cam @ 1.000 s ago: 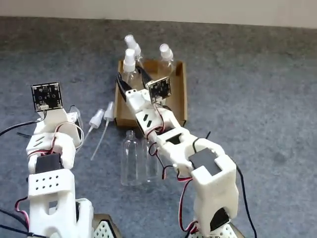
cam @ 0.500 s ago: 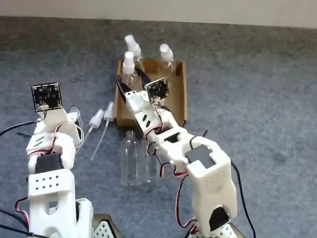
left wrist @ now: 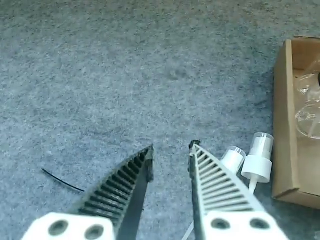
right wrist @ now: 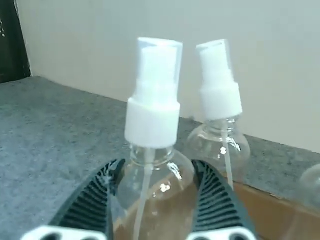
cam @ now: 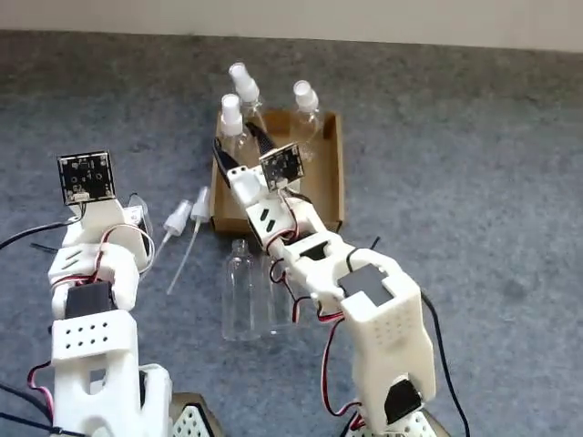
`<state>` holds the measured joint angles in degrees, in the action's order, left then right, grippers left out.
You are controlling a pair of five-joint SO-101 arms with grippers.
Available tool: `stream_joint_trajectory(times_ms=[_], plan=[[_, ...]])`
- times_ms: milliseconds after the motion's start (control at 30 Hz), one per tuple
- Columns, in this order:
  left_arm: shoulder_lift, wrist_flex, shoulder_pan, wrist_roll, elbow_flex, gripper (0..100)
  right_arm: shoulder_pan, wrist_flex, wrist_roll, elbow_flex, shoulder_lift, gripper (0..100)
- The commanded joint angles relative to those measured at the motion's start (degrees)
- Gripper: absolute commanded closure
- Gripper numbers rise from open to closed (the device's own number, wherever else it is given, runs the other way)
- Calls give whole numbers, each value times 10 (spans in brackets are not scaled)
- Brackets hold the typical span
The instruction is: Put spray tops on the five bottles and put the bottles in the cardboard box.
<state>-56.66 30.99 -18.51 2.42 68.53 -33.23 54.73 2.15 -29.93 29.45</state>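
Note:
The cardboard box (cam: pixel 330 173) lies on the grey carpet. My right gripper (cam: pixel 237 146) reaches into its left side and is shut on a clear bottle (right wrist: pixel 155 187) with a white spray top (cam: pixel 231 111), held upright. Two more topped bottles (cam: pixel 244 82) (cam: pixel 305 96) stand at the box's far end. Two bare bottles (cam: pixel 240 293) (cam: pixel 279 296) sit in front of the box, beside the right arm. Two loose spray tops (left wrist: pixel 260 152) (left wrist: pixel 233 158) lie on the carpet left of the box, right beside my open left gripper (left wrist: pixel 170 147), which holds nothing.
The left arm (cam: pixel 91 264) stands at the left with its wires trailing. A thin black wire (left wrist: pixel 62 181) lies on the carpet near the left gripper. The box's left wall (left wrist: pixel 286 120) is close to the loose tops. Open carpet lies to the right.
My right gripper has shifted slightly left and toward the box's near-left side, taking the topped bottle with it. The left arm has not moved.

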Motion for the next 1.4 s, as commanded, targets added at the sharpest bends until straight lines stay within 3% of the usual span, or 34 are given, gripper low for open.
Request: stream_joint_trajectory(times_ms=[0, 233, 633, 1000, 1367], plan=[[-1, -14, 8, 0, -10, 880, -7, 11, 15, 28, -12, 995], [-1, -14, 8, 0, -10, 880, -7, 11, 15, 28, -12, 929], [-1, -14, 8, 0, -10, 880, -7, -32, 11, 27, -14, 929], [-1, -15, 9, 0, -10, 880, -12, -34, -61, -7, -62, 929], [-1, -15, 9, 0, -10, 880, -19, -34, -60, -16, -65, 924]])
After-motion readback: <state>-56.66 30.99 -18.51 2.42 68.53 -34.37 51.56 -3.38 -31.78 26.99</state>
